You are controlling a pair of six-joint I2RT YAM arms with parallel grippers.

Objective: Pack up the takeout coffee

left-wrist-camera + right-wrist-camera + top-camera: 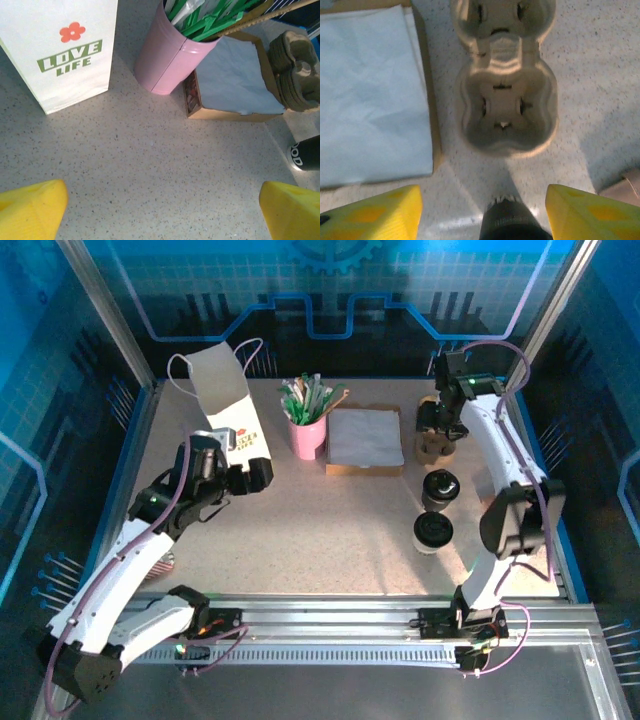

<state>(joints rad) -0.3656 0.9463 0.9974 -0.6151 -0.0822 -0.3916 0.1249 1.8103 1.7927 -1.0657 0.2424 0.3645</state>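
Inspector: Well, the left gripper (162, 195)?
Clerk: Spread wide, nothing between its yellow fingers (35, 207); it hangs over bare table (330, 530), near the foot of the white paper bag (225, 405).
Inspector: And the right gripper (482, 202)?
Clerk: Jaws apart, gripping nothing. It stands at the far right, over the brown cup carrier (505, 110), which lies just beside the tray of napkins (365, 440) without touching it (a strip of table shows between them in the right wrist view).
Inspector: The coffee?
Clerk: The white takeout cup (431, 548) stands on the right half, black lid (433, 528) seated on it, clear of both the near edge and the right-hand edge. A dark lidded cup (438, 487) stands just beyond it, between it and the carrier; whether the two cups touch I cannot tell.
Inspector: Open room?
Clerk: The middle of the table, from the left gripper across to the cups, lies open. Along the far edge stand the bag, the pink cup of sachets (307, 432), the tray and the carrier.
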